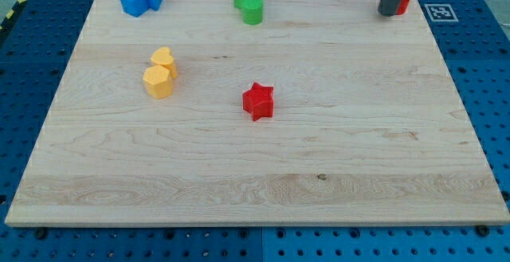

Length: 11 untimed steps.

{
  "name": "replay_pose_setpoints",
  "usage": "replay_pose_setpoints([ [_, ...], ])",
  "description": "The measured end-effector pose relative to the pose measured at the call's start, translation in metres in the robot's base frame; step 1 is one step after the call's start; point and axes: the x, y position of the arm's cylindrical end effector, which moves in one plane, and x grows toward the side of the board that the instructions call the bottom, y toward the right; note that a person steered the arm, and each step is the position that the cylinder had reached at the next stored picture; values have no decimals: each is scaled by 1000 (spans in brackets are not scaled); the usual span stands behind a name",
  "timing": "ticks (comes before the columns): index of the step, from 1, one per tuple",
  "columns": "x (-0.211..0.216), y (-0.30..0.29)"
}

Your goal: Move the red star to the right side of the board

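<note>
We are keeping our tip (390, 13) at the upper right of the frame, touching or just beside a red block (406, 0) that it is half hiding; it is a bare rod, holding nothing. The red star (258, 100) is lying near the middle of the board (263, 186), well apart from the tip. We are risking an off-centre push, which would make the star spin and slide aside. The star is compact, showing no clear long axis; one point is facing the upper frame.
</note>
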Motion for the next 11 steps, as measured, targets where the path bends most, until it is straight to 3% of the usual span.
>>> replay_pose_setpoints([
  [3, -12, 17],
  [4, 17, -7],
  [5, 85, -87],
  [7, 153, -267],
  [8, 202, -301],
  [9, 218, -265],
  [11, 193, -183],
])
